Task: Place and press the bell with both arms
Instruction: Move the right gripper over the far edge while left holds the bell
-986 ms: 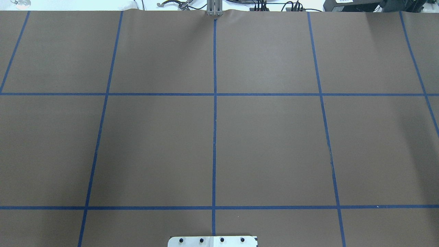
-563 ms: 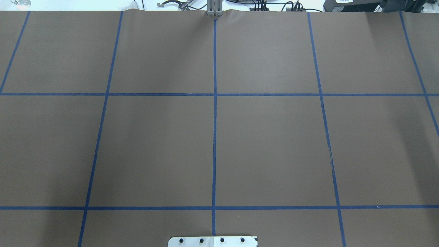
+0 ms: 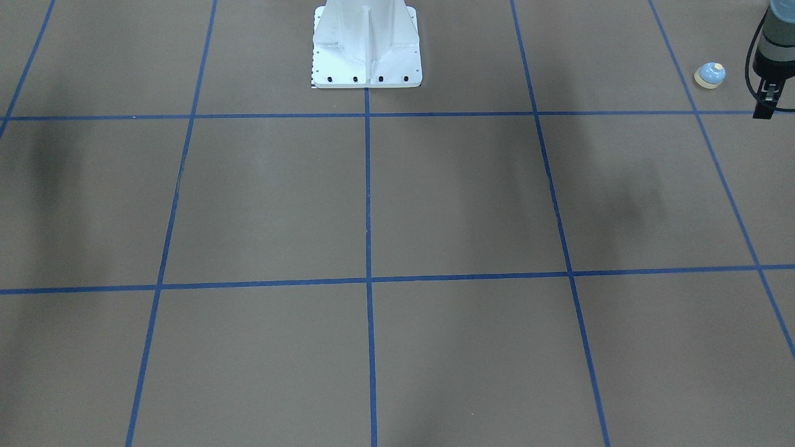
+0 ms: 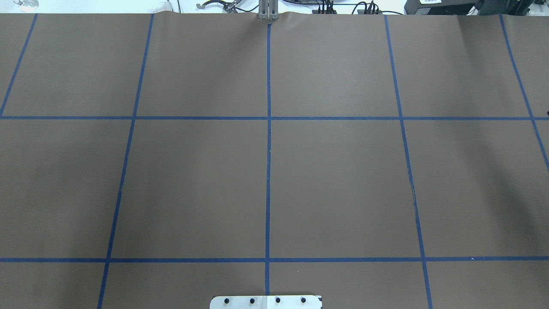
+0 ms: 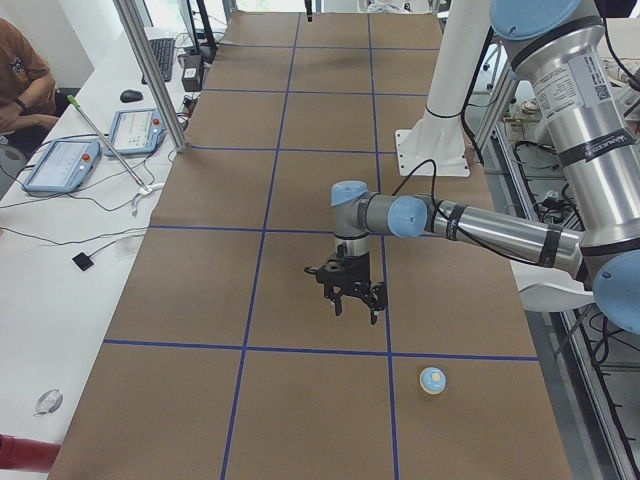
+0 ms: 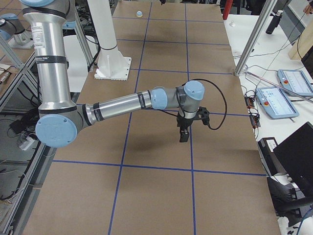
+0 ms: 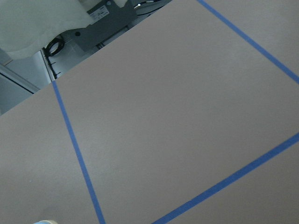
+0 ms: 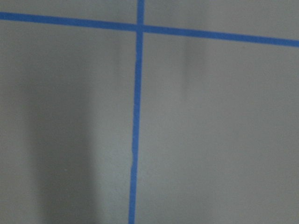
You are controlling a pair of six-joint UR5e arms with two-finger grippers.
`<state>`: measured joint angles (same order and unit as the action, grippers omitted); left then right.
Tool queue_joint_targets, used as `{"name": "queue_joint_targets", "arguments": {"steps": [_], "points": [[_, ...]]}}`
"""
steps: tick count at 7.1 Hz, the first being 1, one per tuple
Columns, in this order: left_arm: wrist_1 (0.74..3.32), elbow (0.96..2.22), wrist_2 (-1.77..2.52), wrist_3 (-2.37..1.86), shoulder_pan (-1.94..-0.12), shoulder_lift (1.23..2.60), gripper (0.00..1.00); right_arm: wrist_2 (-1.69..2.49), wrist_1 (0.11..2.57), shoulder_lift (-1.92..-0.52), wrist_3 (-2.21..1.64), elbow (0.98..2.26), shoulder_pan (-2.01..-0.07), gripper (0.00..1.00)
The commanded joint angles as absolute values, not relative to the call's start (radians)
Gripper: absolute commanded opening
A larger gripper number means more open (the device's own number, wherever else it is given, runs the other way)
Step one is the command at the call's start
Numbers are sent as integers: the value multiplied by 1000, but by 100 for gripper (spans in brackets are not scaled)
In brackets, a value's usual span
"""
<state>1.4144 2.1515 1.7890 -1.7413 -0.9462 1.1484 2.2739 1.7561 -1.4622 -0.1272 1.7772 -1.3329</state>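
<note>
Shadow has shifted over the right part of the table (image 4: pixel 334 64), where the bell (image 5: pixel 432 380) stands near the left gripper (image 5: pixel 355 305), untouched by its spread fingers; whether the right gripper (image 6: pixel 184 135) is spread or pressed together cannot be told.

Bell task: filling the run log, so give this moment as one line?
bell: upright, not held | left end effector: near bell, apart, jaws open | right end effector: far from bell, jaws unclear

Brown paper (image 4: pixel 334 180), blue tape grid (image 4: pixel 268 171); operator (image 5: pixel 18 72) (orange shirt) at side bench (image 5: pixel 30 330).
</note>
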Motion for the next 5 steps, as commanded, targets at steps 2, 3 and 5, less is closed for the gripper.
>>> {"name": "queue_joint_targets", "arguments": {"steps": [2, 3, 5], "points": [[1249, 2154, 1792, -2115, -798, 1123, 100, 2267, 1758, -1315, -183, 1753, -1184, 100], [1241, 2143, 1795, -2206, -775, 1123, 100, 2266, 1759, -1287, -183, 1752, -1155, 100], [1235, 2082, 1799, -2353, -715, 1127, 100, 2264, 1759, -1256, -183, 1747, -1135, 100]]}}
